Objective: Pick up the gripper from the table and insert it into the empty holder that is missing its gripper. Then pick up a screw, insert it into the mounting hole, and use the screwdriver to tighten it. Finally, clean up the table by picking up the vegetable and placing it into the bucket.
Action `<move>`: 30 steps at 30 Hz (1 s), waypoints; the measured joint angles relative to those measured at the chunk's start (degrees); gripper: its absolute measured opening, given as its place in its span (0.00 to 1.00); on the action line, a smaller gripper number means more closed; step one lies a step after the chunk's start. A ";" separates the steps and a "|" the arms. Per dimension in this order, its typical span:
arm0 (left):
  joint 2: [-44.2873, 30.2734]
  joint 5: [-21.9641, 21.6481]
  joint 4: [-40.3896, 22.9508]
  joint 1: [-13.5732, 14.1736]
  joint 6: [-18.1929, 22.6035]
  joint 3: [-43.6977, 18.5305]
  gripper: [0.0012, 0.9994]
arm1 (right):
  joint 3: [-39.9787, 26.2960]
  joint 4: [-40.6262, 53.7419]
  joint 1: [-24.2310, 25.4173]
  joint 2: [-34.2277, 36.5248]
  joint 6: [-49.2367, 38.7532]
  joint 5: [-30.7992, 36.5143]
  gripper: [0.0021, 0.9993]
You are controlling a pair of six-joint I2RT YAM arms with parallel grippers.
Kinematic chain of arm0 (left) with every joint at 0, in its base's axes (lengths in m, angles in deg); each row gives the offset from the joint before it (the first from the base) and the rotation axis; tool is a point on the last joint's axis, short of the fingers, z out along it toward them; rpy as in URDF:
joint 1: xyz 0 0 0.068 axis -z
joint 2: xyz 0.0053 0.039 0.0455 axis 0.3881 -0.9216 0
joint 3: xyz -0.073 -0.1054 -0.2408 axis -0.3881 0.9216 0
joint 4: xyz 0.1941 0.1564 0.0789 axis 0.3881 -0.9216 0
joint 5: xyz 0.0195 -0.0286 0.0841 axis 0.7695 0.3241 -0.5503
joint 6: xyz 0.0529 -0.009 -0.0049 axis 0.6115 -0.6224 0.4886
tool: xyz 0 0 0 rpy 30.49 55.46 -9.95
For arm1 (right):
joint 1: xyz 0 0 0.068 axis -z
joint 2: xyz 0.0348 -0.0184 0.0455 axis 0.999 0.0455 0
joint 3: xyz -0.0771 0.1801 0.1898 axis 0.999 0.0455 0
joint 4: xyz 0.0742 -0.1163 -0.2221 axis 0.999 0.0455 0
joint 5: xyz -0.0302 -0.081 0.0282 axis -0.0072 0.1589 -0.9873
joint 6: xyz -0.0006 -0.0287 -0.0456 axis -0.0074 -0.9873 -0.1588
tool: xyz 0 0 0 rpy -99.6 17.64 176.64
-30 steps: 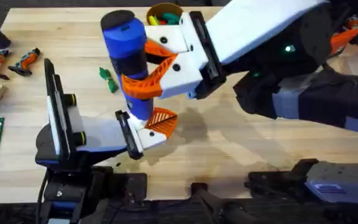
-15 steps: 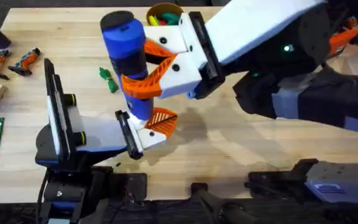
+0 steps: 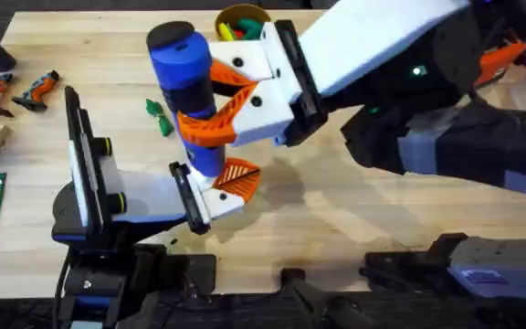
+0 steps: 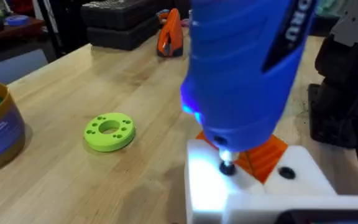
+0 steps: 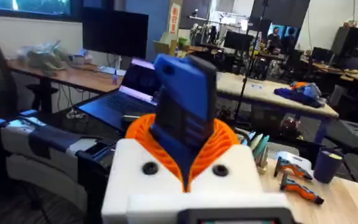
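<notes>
Overhead — right arm (image 3: 210, 102) holds screwdriver (image 3: 188, 87) upright.

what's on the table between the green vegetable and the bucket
In the overhead view, the upright blue screwdriver, held in the right pincer, covers the stretch between the vegetable and the bucket; the tabletop beneath is hidden.

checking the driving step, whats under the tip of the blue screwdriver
The screwdriver bit sits on a dark screw head in the white holder, beside the orange gripper. The hole itself is covered.
</notes>
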 joint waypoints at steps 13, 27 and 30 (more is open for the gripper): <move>0.00 -0.04 -0.02 0.00 -0.04 0.00 0.00 | 0.00 -0.02 -0.07 0.00 -0.17 -0.04 0.02; 0.00 -1.58 -0.14 0.00 -3.12 -0.84 0.00 | -6.46 8.05 2.86 0.50 1.60 -5.37 0.02; 0.00 -1.58 0.71 0.14 -3.27 -2.31 0.02 | -10.99 10.82 3.79 0.50 2.29 -9.82 0.02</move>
